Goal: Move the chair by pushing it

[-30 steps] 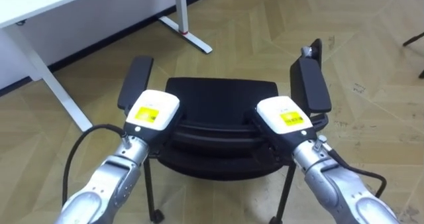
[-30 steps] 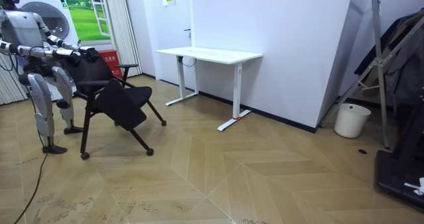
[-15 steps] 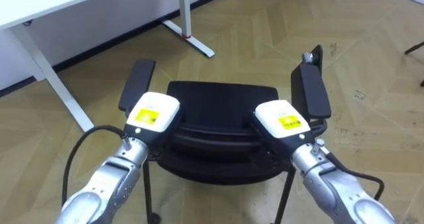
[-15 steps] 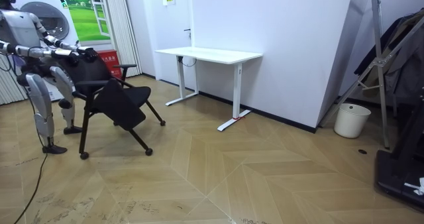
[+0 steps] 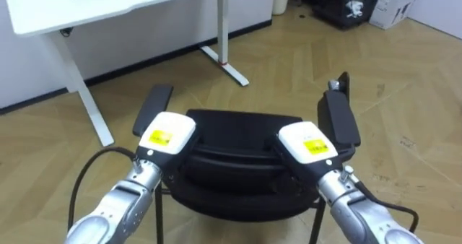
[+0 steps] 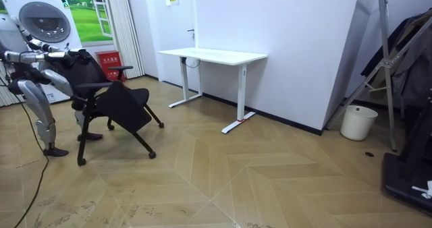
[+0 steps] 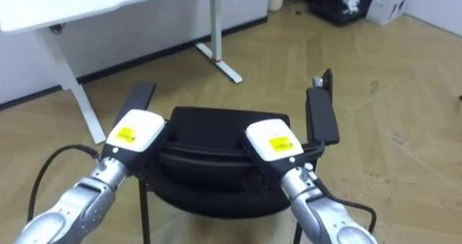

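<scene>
The left hand and the right hand both lie on the backrest top of the black chair, though whether they grip it cannot be told, and the chair stands on the floor near the white desk.

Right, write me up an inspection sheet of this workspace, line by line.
surface: wooden floor, scuffed in places
job's things: black chair with armrests, standing on the floor directly in front of the robot, its back toward the robot
clutter: white bin by the wall; white box on the floor beyond the chair
hands: left hand and right hand on the top of the chair's back, one at each side
cables: a dark cable hanging under the white desk, besides the robot's own
surroundings: white desk ahead of the chair, to the left; white wall behind it
</scene>
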`<state>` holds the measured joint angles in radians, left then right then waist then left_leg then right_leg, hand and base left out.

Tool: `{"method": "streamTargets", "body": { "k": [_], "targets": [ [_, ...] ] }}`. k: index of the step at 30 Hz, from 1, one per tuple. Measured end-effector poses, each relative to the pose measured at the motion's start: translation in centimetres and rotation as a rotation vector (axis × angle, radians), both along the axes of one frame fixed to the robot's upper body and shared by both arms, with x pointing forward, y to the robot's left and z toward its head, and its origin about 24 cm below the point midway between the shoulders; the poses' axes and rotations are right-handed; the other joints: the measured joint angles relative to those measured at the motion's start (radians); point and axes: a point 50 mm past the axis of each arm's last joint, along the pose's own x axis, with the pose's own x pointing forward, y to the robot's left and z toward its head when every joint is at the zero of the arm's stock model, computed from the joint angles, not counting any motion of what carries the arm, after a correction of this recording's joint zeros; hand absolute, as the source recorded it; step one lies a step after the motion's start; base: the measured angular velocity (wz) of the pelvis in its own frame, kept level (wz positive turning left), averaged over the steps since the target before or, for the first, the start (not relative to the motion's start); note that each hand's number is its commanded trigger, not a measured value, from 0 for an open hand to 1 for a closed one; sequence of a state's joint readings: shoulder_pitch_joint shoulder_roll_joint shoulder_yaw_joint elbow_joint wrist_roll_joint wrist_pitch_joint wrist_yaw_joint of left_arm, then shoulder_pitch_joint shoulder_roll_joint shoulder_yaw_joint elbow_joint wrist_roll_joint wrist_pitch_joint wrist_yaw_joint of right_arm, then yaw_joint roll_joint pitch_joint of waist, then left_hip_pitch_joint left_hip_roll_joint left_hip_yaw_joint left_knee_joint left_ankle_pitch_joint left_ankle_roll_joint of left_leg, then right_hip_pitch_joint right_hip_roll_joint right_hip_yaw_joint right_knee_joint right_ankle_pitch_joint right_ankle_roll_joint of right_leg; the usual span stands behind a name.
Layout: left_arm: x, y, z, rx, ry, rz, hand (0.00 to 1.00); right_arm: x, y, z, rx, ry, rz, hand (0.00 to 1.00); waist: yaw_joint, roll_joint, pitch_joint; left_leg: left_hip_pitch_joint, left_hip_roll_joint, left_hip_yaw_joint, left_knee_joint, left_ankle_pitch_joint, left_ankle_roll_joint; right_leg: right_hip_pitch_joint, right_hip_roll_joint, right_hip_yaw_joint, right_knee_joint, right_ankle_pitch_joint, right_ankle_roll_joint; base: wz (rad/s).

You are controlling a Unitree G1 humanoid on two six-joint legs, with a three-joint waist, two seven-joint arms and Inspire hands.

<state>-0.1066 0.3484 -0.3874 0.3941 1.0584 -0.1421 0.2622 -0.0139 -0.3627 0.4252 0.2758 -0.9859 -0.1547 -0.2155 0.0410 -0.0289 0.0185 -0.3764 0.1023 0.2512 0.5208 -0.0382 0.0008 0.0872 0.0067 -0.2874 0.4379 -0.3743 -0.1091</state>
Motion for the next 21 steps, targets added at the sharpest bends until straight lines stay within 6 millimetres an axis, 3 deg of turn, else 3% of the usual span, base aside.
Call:
{"method": "streamTargets", "body": {
  "k": [4, 7, 9, 10, 11, 12, 13, 14, 15, 17, 19, 21],
  "targets": [
    [-0.1, -0.2, 0.1, -0.016, -0.006, 0.001, 1.0, 0.0, -0.2, 0.2, -0.014, -0.026, 0.008, 1.0, 0.014, 0.004, -0.0056, 0.059, -0.012, -0.006, -0.13, 0.002, 0.007, 0.014, -0.009, 0.026, 0.0, -0.025, 0.016, -0.14],
    [-0.3, -0.2, 0.0, -0.016, 0.0, 0.002, 1.0, -0.2, -0.2, 0.1, -0.017, -0.022, 0.009, 1.0, 0.019, -0.017, -0.0124, 0.109, -0.038, 0.03, -0.14, 0.006, 0.018, 0.052, -0.053, 0.039, -0.004, -0.056, 0.045, -0.12],
    [-0.4, -0.2, 0.0, -0.019, 0.004, 0.002, 1.0, -0.4, -0.1, 0.0, -0.022, -0.024, 0.009, 1.0, 0.021, -0.042, -0.0243, 0.144, -0.081, 0.061, -0.125, -0.023, 0.061, 0.073, -0.112, 0.044, 0.034, -0.084, 0.081, -0.2],
    [-0.3, -0.3, 0.1, -0.023, 0.001, 0.003, 1.0, -0.2, -0.2, 0.2, -0.028, -0.031, 0.01, 1.0, 0.023, -0.036, -0.029, 0.148, -0.094, 0.061, -0.116, -0.042, 0.088, 0.059, -0.131, 0.033, 0.091, -0.093, 0.094, -0.36],
    [-0.1, -0.2, 0.2, -0.032, -0.001, 0.014, 1.0, 0.3, -0.1, 0.6, -0.042, -0.048, 0.02, 1.0, 0.025, -0.028, -0.0205, 0.158, -0.115, 0.044, -0.096, -0.062, 0.115, -0.007, -0.175, 0.002, 0.269, -0.074, 0.111, -0.4],
    [-0.1, -0.2, 0.0, -0.039, 0.009, 0.021, 1.0, 0.5, -0.1, 0.5, -0.052, -0.044, 0.022, 1.0, 0.019, -0.016, -0.018, 0.175, -0.132, 0.027, -0.087, -0.081, 0.125, -0.067, -0.222, -0.002, 0.436, 0.005, 0.125, -0.28],
    [-0.1, -0.3, -0.2, -0.043, 0.017, 0.021, 1.0, 0.4, -0.2, 0.3, -0.056, -0.037, 0.02, 1.0, 0.014, -0.008, -0.0178, 0.189, -0.136, 0.016, -0.085, -0.093, 0.129, -0.085, -0.233, 0.0, 0.489, 0.06, 0.125, 0.08],
    [-0.2, -0.5, -0.5, -0.041, 0.031, 0.013, 1.0, -0.1, -0.3, 0.0, -0.057, -0.02, 0.015, 1.0, 0.002, 0.014, -0.0143, 0.219, -0.134, -0.013, -0.087, -0.112, 0.132, -0.113, -0.234, 0.008, 0.562, 0.174, 0.126, 0.25],
    [-0.4, -0.4, -0.5, -0.035, 0.033, 0.007, 1.0, -0.3, -0.2, -0.3, -0.046, -0.012, 0.009, 1.0, -0.003, 0.018, -0.0133, 0.239, -0.134, -0.036, -0.098, -0.125, 0.135, -0.151, -0.232, 0.029, 0.613, 0.207, 0.135, 0.14],
    [-0.3, 0.1, -0.5, -0.022, 0.025, 0.004, 1.0, -0.3, 0.4, -0.7, -0.029, -0.009, 0.004, 1.0, 0.0, 0.026, -0.0113, 0.258, -0.133, -0.07, -0.116, -0.133, 0.135, -0.235, -0.21, 0.037, 0.612, 0.154, 0.138, -0.05],
    [-0.3, 0.4, -0.5, -0.012, 0.023, 0.008, 1.0, -0.3, 0.7, -0.8, -0.025, -0.009, 0.006, 1.0, -0.006, 0.04, -0.008, 0.276, -0.134, -0.117, -0.132, -0.14, 0.135, -0.305, -0.168, 0.04, 0.495, 0.128, 0.138, 0.16],
    [-0.3, 0.6, -0.5, -0.004, 0.02, 0.004, 1.0, -0.4, 0.9, -0.9, -0.019, -0.009, 0.008, 1.0, -0.027, 0.043, -0.0059, 0.293, -0.137, -0.151, -0.143, -0.155, 0.133, -0.363, -0.117, 0.043, 0.225, 0.147, 0.141, 0.45]
  ]
}}
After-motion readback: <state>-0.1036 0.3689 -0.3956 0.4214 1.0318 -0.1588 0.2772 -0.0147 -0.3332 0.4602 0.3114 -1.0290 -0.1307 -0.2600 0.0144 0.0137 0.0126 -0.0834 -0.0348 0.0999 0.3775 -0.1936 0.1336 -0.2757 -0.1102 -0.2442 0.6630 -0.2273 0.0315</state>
